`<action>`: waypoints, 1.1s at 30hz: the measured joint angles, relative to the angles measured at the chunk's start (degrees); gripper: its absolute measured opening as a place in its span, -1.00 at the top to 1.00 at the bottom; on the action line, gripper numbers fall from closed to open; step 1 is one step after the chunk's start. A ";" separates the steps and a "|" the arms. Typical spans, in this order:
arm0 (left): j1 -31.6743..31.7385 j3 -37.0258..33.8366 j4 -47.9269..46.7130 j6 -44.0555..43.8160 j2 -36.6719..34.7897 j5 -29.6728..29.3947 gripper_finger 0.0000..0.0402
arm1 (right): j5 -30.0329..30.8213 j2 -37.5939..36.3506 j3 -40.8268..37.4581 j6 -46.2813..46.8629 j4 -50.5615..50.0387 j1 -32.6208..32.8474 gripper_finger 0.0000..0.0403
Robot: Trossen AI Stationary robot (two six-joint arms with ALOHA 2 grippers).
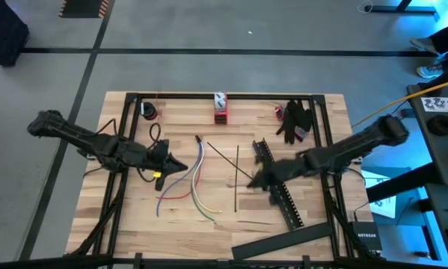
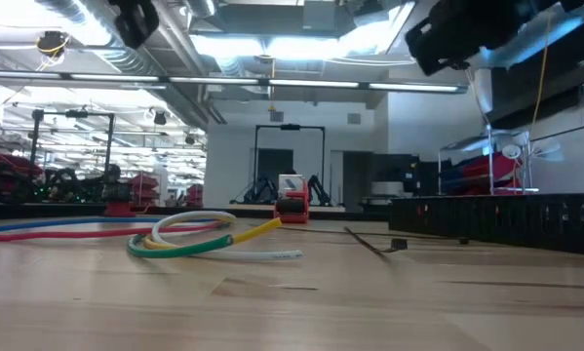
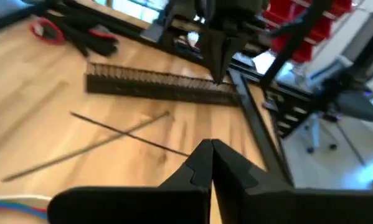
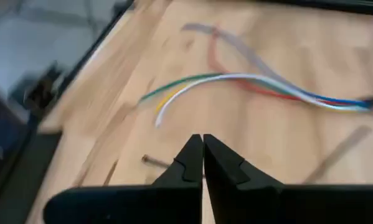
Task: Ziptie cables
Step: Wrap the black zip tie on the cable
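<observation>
On the wooden tabletop, the cables lie loose near the middle, a fanned bunch of blue, red, white and yellow-green wires. The left pincer hovers at their left edge, fingers pressed together and holding nothing. The right pincer hangs over the right half, well apart from the cables, also closed and empty, beside a long black slotted bar. Two thin black strips cross between the cables and the bar. A small red object stands at the far edge.
</observation>
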 joint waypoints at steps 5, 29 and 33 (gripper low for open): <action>-4.74 0.03 -2.57 -2.72 0.00 -0.07 1.00 | 3.34 11.32 3.47 -3.44 -0.16 4.98 0.90; -11.49 -0.06 -4.29 -2.20 0.09 -0.44 1.00 | 15.07 36.53 9.32 -15.44 12.90 8.10 0.26; -11.49 -0.08 -4.34 -2.01 0.11 -0.45 1.00 | 14.70 37.88 9.36 -14.72 12.54 8.10 0.48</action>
